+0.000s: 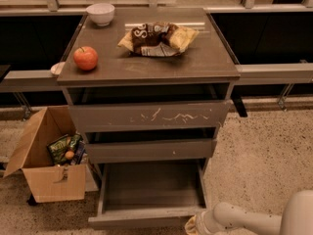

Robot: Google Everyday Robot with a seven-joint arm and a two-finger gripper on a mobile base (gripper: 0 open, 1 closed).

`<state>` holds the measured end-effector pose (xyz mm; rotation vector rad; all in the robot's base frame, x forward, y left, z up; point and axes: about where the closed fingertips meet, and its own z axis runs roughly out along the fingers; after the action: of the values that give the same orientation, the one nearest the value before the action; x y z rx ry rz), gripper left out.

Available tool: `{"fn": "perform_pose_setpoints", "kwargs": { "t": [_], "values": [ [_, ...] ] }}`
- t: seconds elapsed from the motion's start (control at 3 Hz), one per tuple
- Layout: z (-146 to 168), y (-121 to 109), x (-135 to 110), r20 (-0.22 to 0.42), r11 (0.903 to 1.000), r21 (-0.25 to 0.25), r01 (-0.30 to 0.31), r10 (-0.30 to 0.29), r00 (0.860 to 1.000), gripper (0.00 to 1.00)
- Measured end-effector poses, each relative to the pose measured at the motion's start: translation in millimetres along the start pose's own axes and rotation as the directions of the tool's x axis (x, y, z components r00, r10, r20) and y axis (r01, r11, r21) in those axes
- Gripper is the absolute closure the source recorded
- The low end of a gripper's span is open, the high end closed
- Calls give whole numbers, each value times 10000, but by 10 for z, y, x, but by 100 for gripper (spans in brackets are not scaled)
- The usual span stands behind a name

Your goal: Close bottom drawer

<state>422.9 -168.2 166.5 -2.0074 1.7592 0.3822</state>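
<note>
Nearest the camera, at about five o'clock in the view, the pincer [193, 225] sits low at the end of a white arm [244, 220], close against the right end of the bottom drawer [142, 218]. I cannot tell whether they touch, but the pincer is half open. The drawer stands pulled well out at six o'clock, under the other two, and its shallow tray looks bare. It should handle as a stiff, light box on slides. The flat front has no handle, so there is nothing to grip and a plain push on the face is the likely way. A push nearer the middle should serve better than one at the right end, where the tray might skew and bind. The front's long axis runs nine to three, the face points to six, and closing travel runs toward twelve. Above it the middle drawer [151, 151] and the scratched top drawer [149, 116] each stand out a little. At eight o'clock a cardboard box [49, 180] of packets rests on the floor. Farthest, on the bench [146, 67], lie an apple [85, 58] at ten, a crisp bag [157, 37] at twelve and a white bowl [100, 13] at eleven.
</note>
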Motion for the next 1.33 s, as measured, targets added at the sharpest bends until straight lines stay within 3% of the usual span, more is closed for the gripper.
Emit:
{"fn": "perform_pose_setpoints", "kwargs": {
  "t": [0.67, 1.33],
  "values": [
    [0, 0, 0, 1, 10000, -1, 0, 0, 10000, 5],
    [1, 1, 0, 1, 10000, -1, 0, 0, 10000, 0]
  ]
}}
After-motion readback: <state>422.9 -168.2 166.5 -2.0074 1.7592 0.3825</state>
